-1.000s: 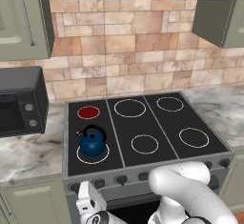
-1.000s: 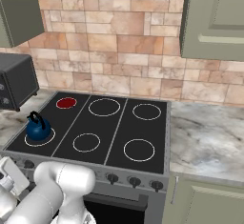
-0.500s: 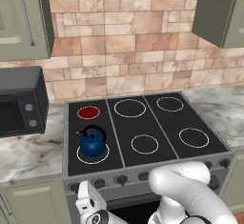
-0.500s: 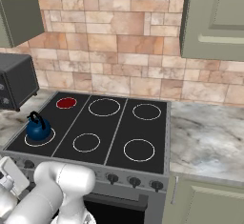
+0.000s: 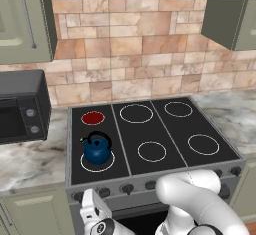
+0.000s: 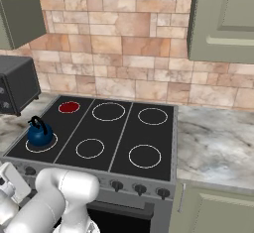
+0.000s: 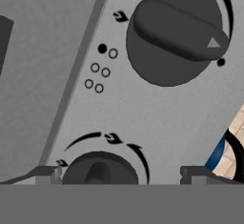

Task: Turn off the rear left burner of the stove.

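Note:
The stove point(image 5: 176, 129) is a black glass cooktop with a grey steel front. Its rear left burner point(image 5: 93, 118) glows as a solid red disc, also seen in the right base view point(image 6: 69, 107). My gripper point(image 5: 92, 207) hangs low in front of the left end of the knob row, close to the panel. In the hand view the gripper point(image 7: 119, 173) is open, and a dark knob point(image 7: 100, 168) lies between its two fingertips. A second, larger-looking knob point(image 7: 176, 32) with a bar grip and a small triangle mark sits further up that view.
A blue kettle point(image 5: 97, 149) stands on the front left burner, just behind the knobs. A black microwave point(image 5: 20, 106) sits on the counter to the left. More knobs point(image 6: 140, 189) run along the stove front. Marble counter point(image 6: 218, 143) lies to the right.

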Controlling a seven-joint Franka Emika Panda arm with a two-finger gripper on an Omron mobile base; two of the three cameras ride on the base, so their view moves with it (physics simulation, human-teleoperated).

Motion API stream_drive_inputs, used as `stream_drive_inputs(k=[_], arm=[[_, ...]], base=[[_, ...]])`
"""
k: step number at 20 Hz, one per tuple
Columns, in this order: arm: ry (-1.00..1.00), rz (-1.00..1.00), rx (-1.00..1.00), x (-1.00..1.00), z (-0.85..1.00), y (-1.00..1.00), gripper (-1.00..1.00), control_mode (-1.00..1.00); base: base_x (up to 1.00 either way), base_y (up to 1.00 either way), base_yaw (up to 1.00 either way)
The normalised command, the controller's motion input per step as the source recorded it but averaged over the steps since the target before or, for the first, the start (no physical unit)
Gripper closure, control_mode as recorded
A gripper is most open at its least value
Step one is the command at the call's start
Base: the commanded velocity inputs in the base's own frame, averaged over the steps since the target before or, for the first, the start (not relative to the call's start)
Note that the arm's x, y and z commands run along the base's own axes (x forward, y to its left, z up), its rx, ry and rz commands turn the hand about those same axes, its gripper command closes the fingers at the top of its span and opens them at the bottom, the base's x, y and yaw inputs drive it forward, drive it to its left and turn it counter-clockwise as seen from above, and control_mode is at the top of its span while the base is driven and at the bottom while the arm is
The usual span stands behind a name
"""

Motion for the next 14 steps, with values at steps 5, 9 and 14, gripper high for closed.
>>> stream_drive_inputs(k=[5,9,14], arm=[[-0.01,-0.02,0.0,-0.14,-0.37,-0.3,-1.0,-1.0],[0.0,-0.05,0.0,-0.26,-0.44,-0.19,-1.0,-1.0],[0.0,-0.05,0.0,-0.09,-0.4,-0.17,-1.0,-1.0]], base=[[0.0,0.0,0.0],[0.0,0.0,0.0],[0.0,0.0,0.0]])
